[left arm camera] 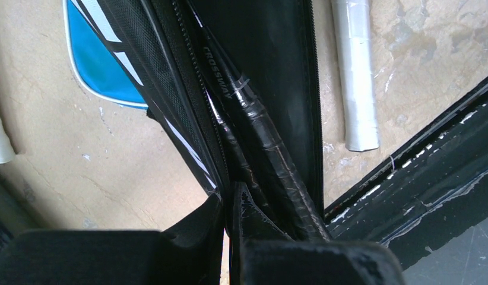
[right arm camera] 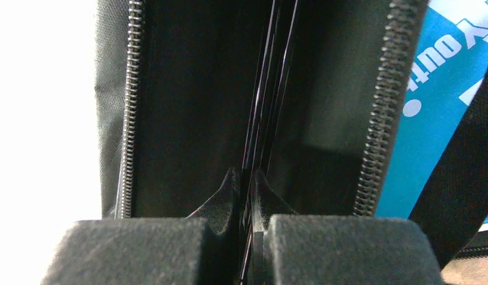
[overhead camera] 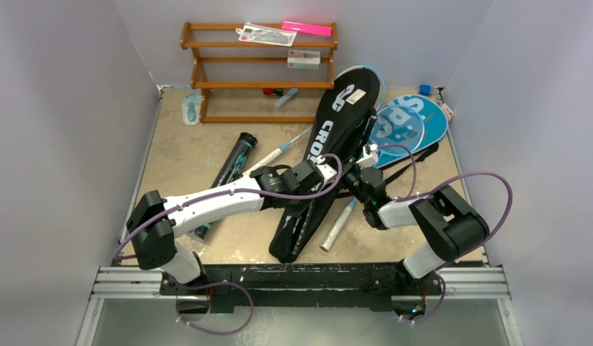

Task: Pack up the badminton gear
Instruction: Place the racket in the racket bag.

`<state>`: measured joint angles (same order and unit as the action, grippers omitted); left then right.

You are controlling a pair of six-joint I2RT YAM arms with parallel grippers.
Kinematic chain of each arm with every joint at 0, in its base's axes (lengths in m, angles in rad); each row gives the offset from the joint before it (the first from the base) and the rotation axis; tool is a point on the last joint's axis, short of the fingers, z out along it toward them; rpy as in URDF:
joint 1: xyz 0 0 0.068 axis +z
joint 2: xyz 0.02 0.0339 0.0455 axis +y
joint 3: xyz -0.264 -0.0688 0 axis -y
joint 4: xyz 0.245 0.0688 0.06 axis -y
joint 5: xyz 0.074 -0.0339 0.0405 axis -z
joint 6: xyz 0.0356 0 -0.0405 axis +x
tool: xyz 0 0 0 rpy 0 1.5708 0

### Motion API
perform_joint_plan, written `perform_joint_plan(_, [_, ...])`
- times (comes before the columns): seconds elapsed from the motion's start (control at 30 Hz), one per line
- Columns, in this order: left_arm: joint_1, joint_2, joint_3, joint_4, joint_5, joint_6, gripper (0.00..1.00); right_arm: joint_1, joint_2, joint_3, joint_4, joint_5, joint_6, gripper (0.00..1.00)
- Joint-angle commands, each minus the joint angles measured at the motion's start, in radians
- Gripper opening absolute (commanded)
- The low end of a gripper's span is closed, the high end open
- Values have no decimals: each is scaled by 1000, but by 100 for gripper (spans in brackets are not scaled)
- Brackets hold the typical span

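The black racket (left arm camera: 259, 130) is being seated inside the black cover (overhead camera: 330, 122): right claw (right arm camera: 246, 184) pinches its shaft, left claw (left arm camera: 228, 197) the cover's edge; zipping likely follows.

The long black fabric racket cover (overhead camera: 337, 122) carries white lettering and white stripes, and its zipper (right arm camera: 127, 107) has dark grey teeth. At two o'clock from it, the light-blue oval racket cover (overhead camera: 416, 122) bears white letters. The glossy black tape-wrapped racket (left arm camera: 271, 154) matches the black cover. At twelve o'clock are the brown wooden rack (overhead camera: 265, 84) and a bright pink bar (overhead camera: 306, 29). The tabletop (overhead camera: 178, 151) is mottled beige. At five o'clock is a white-gripped racket handle (overhead camera: 338, 225).
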<state>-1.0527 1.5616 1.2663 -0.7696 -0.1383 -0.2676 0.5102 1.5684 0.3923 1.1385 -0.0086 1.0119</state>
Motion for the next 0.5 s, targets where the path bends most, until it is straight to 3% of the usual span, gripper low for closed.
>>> perform_joint_plan(0.0, [-10, -27, 26, -71, 99, 23, 0, -22, -64, 15, 130, 128, -106, 0])
perform_joint_plan(0.17, [-10, -54, 24, -34, 173, 13, 0, -23, -73, 20, 127, 149, -111, 0])
perform_joint_plan(0.47, [66, -78, -25, 389, 558, -158, 0, -9, -9, 23, 205, 117, -36, 0])
